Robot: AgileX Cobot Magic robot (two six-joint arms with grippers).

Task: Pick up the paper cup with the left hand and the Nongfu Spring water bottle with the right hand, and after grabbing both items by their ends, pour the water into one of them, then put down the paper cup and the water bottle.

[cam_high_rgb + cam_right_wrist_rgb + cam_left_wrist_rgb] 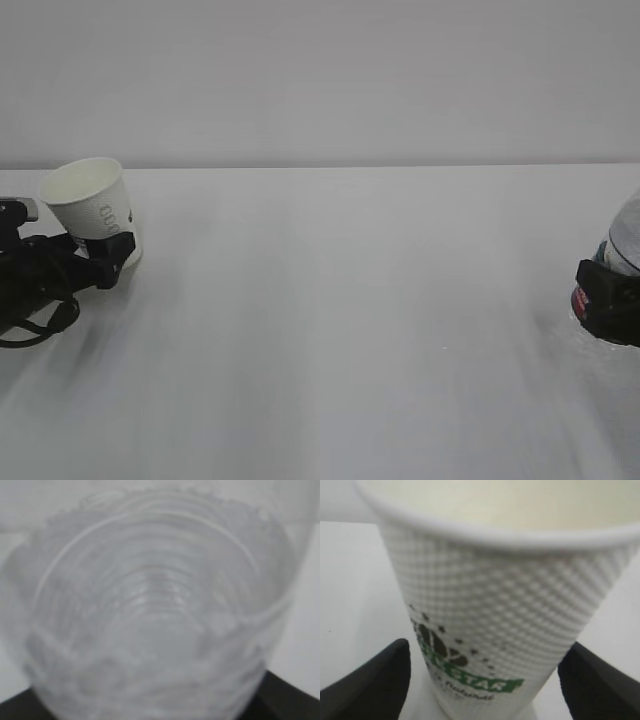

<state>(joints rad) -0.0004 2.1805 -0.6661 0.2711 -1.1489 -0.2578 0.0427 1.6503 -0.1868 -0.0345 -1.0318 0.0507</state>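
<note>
the paper cup [92, 203] sits at the far left of the white surface [340, 320], tilted so its open mouth leans up and to the left, its narrow base down by my left gripper [112, 256]. in the left wrist view the cup [490, 620] fills the frame: dimpled white wall, rolled rim at the top, a dark bean-like logo and a green band of lettering low on its side. my two black fingers [367, 680] stand on either side of the cup's lower end, spread wide, each with a strip of pale background between it and the wall, so the jaws are open around the cup and not pressing it.

the nongfu spring water bottle [624, 240] is at the far right edge of the exterior view, only partly in frame, a clear rounded body with a bit of red low down. my right gripper [608, 300] is wrapped about its lower part. from the right wrist the bottle [155, 610] shows as blurred, ribbed clear plastic filling the view, with black gripper parts at both bottom corners against it; the jaws are closed on the bottle.

the two items are well apart, with bare surface between them.
</note>
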